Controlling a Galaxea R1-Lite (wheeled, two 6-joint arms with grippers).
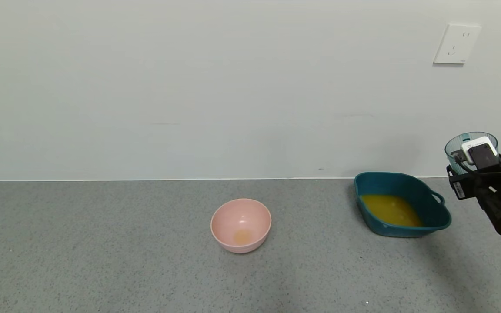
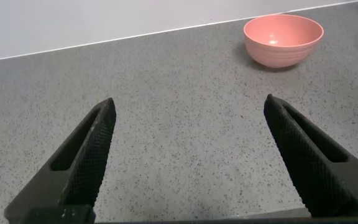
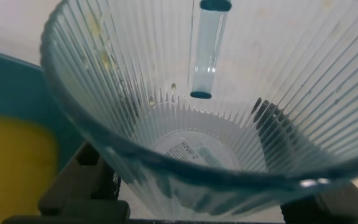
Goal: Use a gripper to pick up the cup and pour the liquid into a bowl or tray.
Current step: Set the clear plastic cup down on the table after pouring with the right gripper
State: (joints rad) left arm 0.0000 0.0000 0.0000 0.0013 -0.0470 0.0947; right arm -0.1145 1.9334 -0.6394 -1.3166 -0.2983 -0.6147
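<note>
My right gripper (image 1: 472, 167) is shut on the ribbed blue-green cup (image 1: 455, 150) and holds it upright in the air, to the right of and above the dark teal tray (image 1: 439, 219). In the right wrist view the cup (image 3: 216, 130) fills the frame and looks empty, with a label showing through its base. Orange-yellow liquid (image 1: 392, 210) lies in the tray and shows in the right wrist view (image 3: 11, 162) beside the cup. My left gripper (image 2: 188, 124) is open over bare countertop and is out of the head view.
A round pink bowl (image 1: 241, 225) with a little orange residue stands mid-counter and shows in the left wrist view (image 2: 283, 39). The grey speckled counter (image 1: 102, 243) meets a white wall with a socket (image 1: 456, 43).
</note>
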